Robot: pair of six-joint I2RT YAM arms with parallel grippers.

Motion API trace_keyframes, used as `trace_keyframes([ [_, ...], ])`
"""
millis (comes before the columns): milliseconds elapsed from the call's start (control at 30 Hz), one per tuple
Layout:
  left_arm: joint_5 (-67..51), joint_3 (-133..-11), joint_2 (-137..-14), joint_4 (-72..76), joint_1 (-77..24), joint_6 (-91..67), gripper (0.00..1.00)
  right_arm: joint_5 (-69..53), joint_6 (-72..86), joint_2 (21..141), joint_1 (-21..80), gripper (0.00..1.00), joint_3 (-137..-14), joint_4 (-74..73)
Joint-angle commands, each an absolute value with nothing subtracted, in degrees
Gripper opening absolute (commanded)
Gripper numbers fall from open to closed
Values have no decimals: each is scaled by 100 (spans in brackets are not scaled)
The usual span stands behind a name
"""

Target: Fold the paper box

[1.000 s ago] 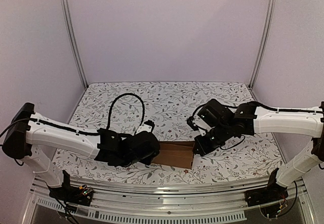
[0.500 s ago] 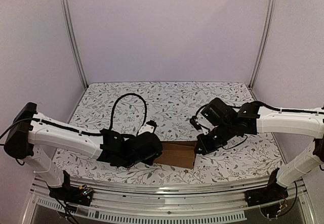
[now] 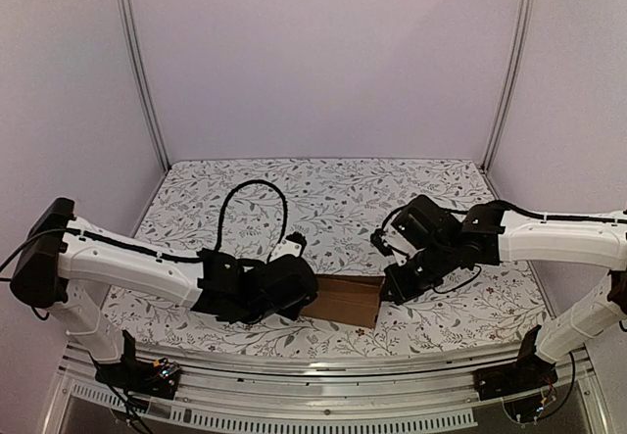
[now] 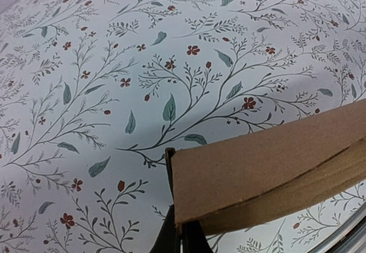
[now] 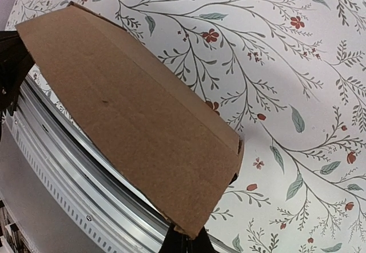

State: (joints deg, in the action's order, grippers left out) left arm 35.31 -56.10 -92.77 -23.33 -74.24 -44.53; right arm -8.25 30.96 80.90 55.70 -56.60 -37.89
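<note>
Nearest me: one ribbed aluminium rail (image 3: pixel 313 365) along the front edge of the desk (image 3: pixel 323 199).

Just beyond it is one paper box (image 3: pixel 341 300), plain brown cardboard, matte, unprinted, standing open in a narrow rectangle with a crease running lengthwise. It is held between my two hands, close to the front edge.

My left hand (image 3: pixel 304 295) is closed on the box's left end; in the wrist view, both dark fingers pinch the cardboard corner. My right hand (image 3: pixel 390 283) grips the right end the same way, with the corner caught between its fingertips.

Two arms, white shells with black joints. My left arm (image 3: pixel 127 263) reaches in low from the left, and one black cable (image 3: pixel 250 199) loops above it. My right arm (image 3: pixel 558 233) comes in from the right, wrist bent down.

The desk cover is white, printed with grey-green leaves and small red flowers.
</note>
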Motion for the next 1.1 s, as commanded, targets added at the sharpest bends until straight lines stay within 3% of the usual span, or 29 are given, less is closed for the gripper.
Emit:
trace_keyframes([
  [0, 2706, -5361, -9736, -3110, -7576, -4439, 0, -741, 3138, 8019, 5547, 0, -5446, -3758],
  [300, 2716, -5441, -9758, -3148, -7576, -4455, 0, -609, 3418, 8234, 5661, 1, -5370, -3423],
  [600, 2698, -5448, -9781, -3172, -7585, -4461, 0, -250, 3282, 8007, 5735, 28, -5531, -3636],
  [833, 2692, -5476, -9831, -3174, -7597, -4456, 0, 170, 3105, 7660, 5731, 37, -5806, -4015],
  [1067, 2698, -5515, -9860, -3208, -7612, -4465, 0, 409, 3032, 7431, 5731, 38, -6039, -4129],
])
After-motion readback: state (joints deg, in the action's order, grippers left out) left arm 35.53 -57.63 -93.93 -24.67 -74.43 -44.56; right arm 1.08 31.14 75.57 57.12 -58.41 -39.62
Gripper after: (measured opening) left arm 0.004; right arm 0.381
